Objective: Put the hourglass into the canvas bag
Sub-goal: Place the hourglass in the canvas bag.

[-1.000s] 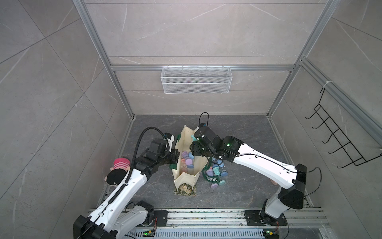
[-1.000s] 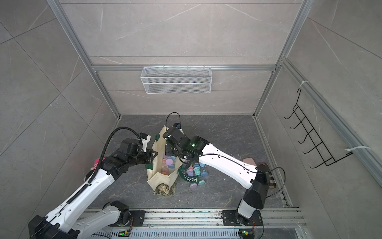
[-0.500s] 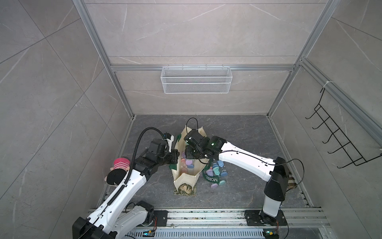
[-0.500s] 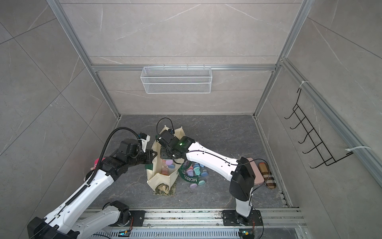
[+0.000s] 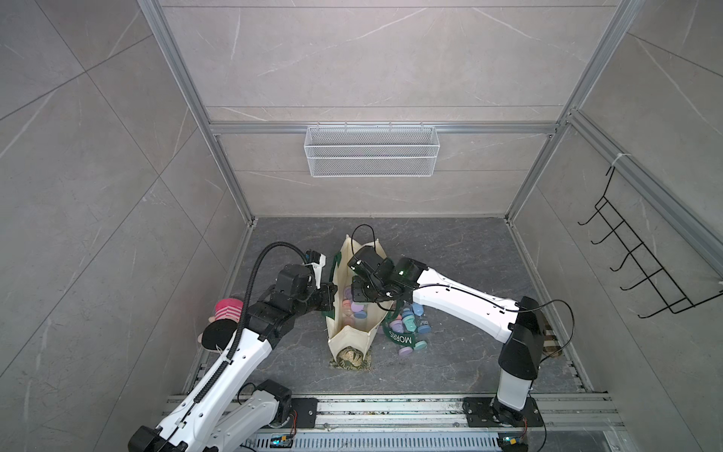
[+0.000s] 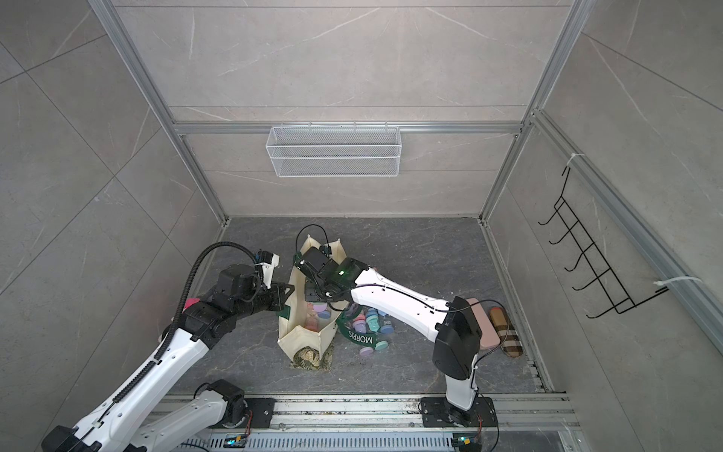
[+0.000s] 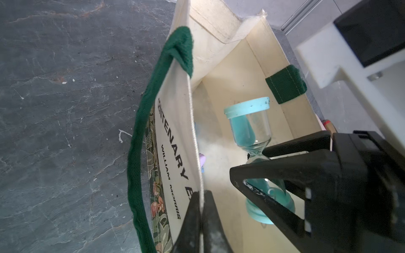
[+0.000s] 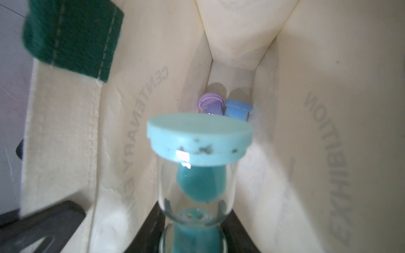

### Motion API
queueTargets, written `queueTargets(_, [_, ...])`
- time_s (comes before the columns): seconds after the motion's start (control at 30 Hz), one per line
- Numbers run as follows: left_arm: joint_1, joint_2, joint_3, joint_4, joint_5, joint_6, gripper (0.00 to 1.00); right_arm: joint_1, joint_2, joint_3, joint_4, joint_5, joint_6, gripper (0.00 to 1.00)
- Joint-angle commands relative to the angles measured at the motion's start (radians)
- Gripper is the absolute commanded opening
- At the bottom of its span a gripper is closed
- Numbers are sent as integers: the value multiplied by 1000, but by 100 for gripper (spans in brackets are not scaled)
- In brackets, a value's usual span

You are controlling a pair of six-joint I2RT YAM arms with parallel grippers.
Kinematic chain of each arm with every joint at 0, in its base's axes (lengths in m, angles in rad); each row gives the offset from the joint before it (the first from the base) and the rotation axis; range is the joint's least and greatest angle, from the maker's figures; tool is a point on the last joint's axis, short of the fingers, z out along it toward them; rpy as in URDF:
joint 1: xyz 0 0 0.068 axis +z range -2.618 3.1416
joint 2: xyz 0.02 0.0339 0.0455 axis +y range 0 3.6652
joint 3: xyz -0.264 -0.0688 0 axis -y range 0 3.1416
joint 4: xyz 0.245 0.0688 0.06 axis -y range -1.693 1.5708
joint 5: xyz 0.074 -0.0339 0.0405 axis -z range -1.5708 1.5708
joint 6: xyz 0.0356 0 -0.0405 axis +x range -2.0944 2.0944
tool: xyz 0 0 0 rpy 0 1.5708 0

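The hourglass (image 8: pixel 199 140) has pale teal caps and teal sand. My right gripper (image 8: pixel 194 221) is shut on its glass waist and holds it inside the mouth of the canvas bag (image 5: pixel 350 340). The left wrist view shows the hourglass (image 7: pixel 247 122) between the bag's cream walls (image 7: pixel 175 109). My left gripper (image 7: pixel 200 195) is shut on the bag's left rim, just inside the dark green handle (image 7: pixel 140 131). In both top views the right gripper (image 5: pixel 358 293) reaches into the bag (image 6: pixel 305 340) from the right, and the left gripper (image 6: pixel 289 291) grips the left rim.
A purple hourglass (image 8: pixel 211 105) and a blue one (image 8: pixel 237 108) lie deep in the bag. Several pastel hourglasses (image 5: pixel 410 321) and the MORRIS strap (image 5: pixel 399 338) lie right of the bag. A pink-and-black plush (image 5: pixel 225 317) sits left, two cases (image 6: pixel 483 325) right.
My right arm swung left over the bag and brought the hourglass down into its opening. The left gripper kept its hold on the rim.
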State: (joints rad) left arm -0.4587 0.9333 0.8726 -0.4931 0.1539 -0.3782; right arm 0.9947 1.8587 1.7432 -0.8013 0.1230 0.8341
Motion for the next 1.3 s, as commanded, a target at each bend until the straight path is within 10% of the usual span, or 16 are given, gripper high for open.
queueTargets(0.0, [-4,-11,12,12,-3,13,0,-2,20,29,-22,13,17,0])
queueTargets(1.0, [-4,-21,5,24,15,7,0,-33,221,76,-71,-48,68,0])
queueTargets(1.27, [-4,-22,5,24,17,8,0,-31,194,49,-48,-53,61,28])
